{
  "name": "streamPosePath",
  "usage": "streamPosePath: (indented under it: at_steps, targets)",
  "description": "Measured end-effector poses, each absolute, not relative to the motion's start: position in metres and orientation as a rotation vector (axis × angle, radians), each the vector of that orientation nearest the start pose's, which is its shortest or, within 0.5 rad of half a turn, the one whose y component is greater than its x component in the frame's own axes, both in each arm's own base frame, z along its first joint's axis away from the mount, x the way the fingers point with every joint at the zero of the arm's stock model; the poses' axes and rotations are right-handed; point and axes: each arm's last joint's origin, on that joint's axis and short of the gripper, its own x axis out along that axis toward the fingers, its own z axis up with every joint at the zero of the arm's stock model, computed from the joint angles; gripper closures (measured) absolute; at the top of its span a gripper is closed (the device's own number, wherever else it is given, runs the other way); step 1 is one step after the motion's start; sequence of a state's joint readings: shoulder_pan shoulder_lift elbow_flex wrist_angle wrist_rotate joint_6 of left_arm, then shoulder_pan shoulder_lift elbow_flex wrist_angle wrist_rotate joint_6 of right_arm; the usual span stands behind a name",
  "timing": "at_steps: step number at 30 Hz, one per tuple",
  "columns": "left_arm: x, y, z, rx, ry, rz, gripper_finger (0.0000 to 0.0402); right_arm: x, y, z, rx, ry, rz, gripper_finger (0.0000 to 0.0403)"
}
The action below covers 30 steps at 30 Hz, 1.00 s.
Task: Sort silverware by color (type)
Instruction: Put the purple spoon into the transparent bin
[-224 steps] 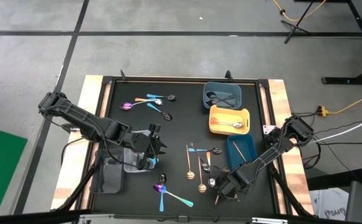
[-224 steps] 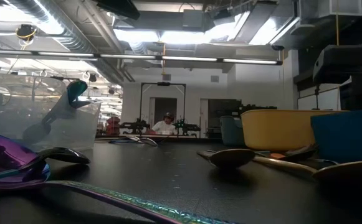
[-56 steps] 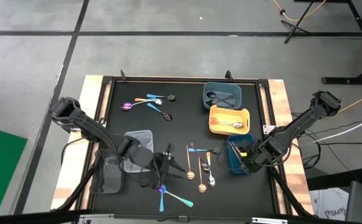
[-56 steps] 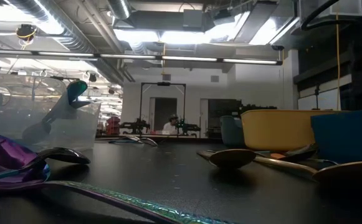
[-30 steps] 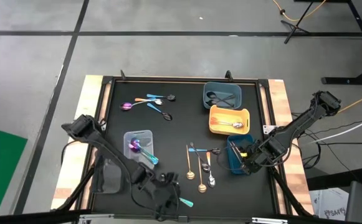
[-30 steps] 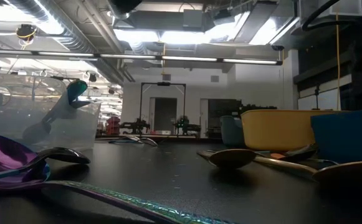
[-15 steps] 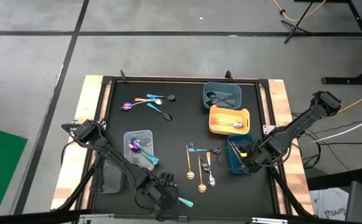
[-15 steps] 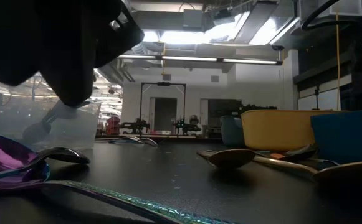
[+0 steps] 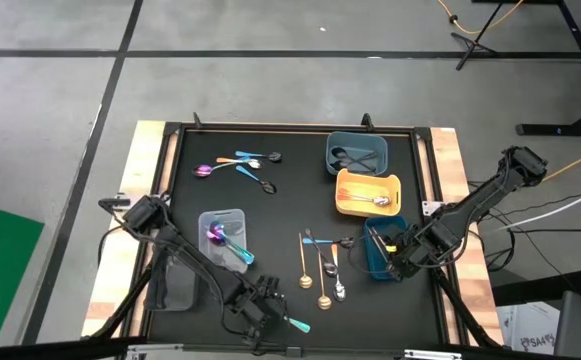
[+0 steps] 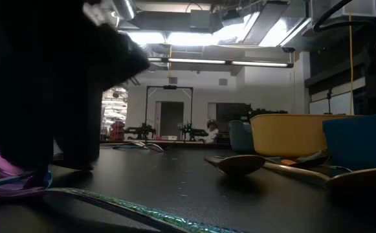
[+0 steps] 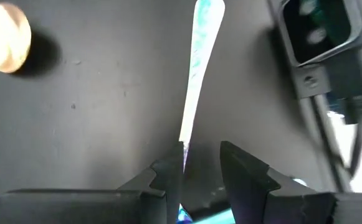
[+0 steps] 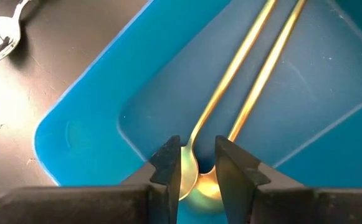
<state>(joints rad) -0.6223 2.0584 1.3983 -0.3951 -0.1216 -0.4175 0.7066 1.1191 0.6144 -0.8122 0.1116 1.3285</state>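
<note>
Left gripper moved off the clear tray since a couple of seconds ago, now low at the table's near edge, well away from the yellow tray on the left-arm side. Its dark body now blocks the low view where the clear tray showed before. Fingers slightly spread, straddling the handle of a teal iridescent spoon lying flat on the mat; the handle sits against one finger, not clearly pinched. A gold spoon lies well apart from it.

Right gripper unchanged over the last two seconds, over the blue tray just nearside of the yellow tray. Fingers a little apart, holding nothing, above two gold spoons lying in the blue tray.

Containers:
- yellow tray: one silver spoon.
- grey-blue tray, just farside of the yellow tray: black spoons.
- clear tray, far to the left-arm side of the yellow tray: purple and teal spoons, not there two seconds ago.

Loose spoons on the mat nearside-left of the yellow tray; another loose group farside-left of it.
</note>
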Motion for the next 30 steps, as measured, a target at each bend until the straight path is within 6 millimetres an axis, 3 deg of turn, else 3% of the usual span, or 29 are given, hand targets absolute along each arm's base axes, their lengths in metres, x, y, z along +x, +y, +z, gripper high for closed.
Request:
streamPosePath:
  at_steps: [5, 11, 22, 30]
  targets:
    - [0.348, -0.241, 0.135, 0.031, 1.084, -0.205, 0.0302, 0.133, 0.109, 0.182, 0.601, 1.281, -0.359, 0.0317]
    - [0.350, -0.240, 0.130, 0.038, 1.090, -0.201, 0.0305, 0.133, 0.110, 0.182, 0.601, 1.280, -0.358, 0.0317]
    - [0.352, -0.238, 0.129, 0.050, 1.073, -0.177, 0.0384, 0.133, 0.109, 0.182, 0.602, 1.280, -0.358, 0.0317]
    - [0.362, -0.231, 0.130, 0.019, 1.016, -0.153, 0.0389, 0.132, 0.110, 0.182, 0.618, 1.307, -0.340, 0.0317]
